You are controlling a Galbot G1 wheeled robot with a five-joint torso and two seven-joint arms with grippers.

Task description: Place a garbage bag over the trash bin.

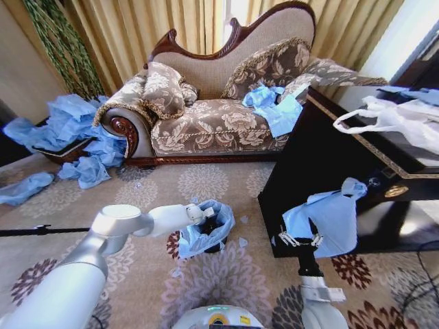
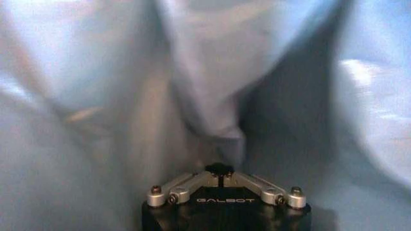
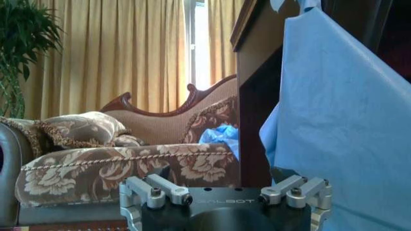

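Head view: the trash bin [image 1: 211, 232] stands on the patterned carpet [image 1: 226, 185] in front of the sofa [image 1: 219, 103], with the garbage bag [image 1: 199, 236] already draped round much of its rim, crumpled and low on the near side. The left gripper [image 1: 206, 221] reaches in at the bin's mouth. The right gripper [image 1: 300, 240] hangs beside the dark cabinet [image 1: 329, 164], against another blue bag [image 1: 329, 219] hanging there; it is spread, not pinching that plastic.

Left wrist view: the left gripper [image 2: 220, 169] has its fingers pressed together on a fold of the garbage bag [image 2: 205, 86], blue plastic all around (it looks to be inside the bag).

Right wrist view: the blue bag [image 3: 340, 125] hangs just beside the cabinet [image 3: 257, 110], sofa [image 3: 128, 163] beyond.

By my judgement the bag is mostly on; what remains is seating and evening the edge over the rim, then letting go.
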